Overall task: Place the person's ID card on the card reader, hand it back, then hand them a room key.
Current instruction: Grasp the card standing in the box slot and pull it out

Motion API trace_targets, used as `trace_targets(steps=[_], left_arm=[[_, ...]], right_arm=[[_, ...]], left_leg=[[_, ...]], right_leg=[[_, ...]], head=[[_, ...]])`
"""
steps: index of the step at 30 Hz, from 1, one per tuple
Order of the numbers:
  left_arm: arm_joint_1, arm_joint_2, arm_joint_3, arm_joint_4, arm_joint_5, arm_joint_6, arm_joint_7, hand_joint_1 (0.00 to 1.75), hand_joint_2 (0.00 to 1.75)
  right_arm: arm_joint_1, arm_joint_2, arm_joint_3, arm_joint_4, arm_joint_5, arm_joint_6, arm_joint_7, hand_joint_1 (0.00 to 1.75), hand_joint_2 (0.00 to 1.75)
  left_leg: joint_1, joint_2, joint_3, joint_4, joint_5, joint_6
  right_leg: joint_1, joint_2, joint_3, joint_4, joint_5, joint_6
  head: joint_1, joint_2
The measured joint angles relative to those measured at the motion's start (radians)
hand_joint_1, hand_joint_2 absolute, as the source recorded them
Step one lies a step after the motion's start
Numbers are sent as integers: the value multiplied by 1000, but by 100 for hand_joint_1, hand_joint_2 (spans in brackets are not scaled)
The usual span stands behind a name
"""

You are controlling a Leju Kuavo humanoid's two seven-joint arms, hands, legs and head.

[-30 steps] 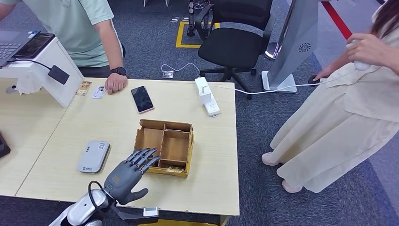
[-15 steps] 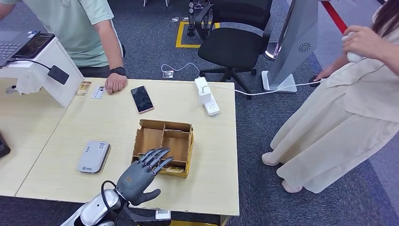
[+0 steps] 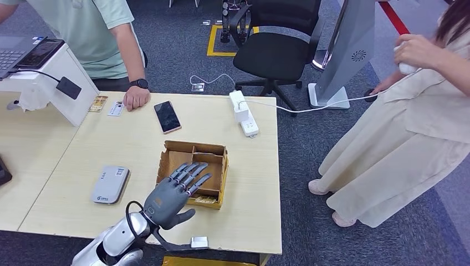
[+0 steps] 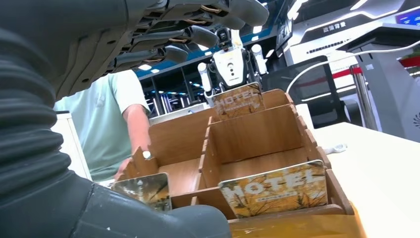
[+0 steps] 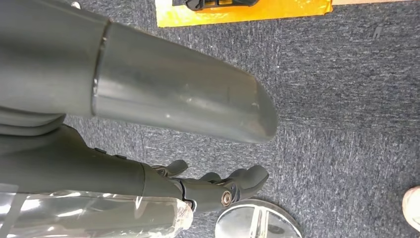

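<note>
My left hand (image 3: pixel 176 191) hovers over the near left corner of the wooden divided box (image 3: pixel 213 152), fingers spread, holding nothing. Hotel key cards stand in the box's near slot (image 3: pixel 205 199); in the left wrist view one reads HOTEL (image 4: pixel 275 191), with another card (image 4: pixel 143 189) beside it. The grey card reader (image 3: pixel 110 184) lies on the table left of the hand. A white ID card (image 3: pixel 115 108) lies at the far edge next to the person's hand (image 3: pixel 136 98). My right hand (image 5: pixel 218 186) hangs over the carpet with loosely bent fingers and nothing in it.
A phone (image 3: pixel 167 116) lies beyond the box and a white power strip (image 3: pixel 244 113) at the far right edge. A white stand with a laptop (image 3: pixel 47 77) rises at the left. A person in cream (image 3: pixel 410 127) stands right of the table (image 3: pixel 249 221).
My left hand has moved forward and to the right, from beside the box's near left corner to above its near compartments. The cards and the reader have not moved.
</note>
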Motion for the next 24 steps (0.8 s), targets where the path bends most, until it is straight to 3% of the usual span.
trace_targets(steps=[24], left_arm=[[-32, -9, -50, 109, 76, -56, -6, 0, 175]], right_arm=[[-2, 3, 16, 0, -23, -14, 3, 0, 0]], left_leg=[[0, 0, 0, 0, 0, 0]], right_leg=[[0, 0, 0, 0, 0, 0]], head=[[0, 0]])
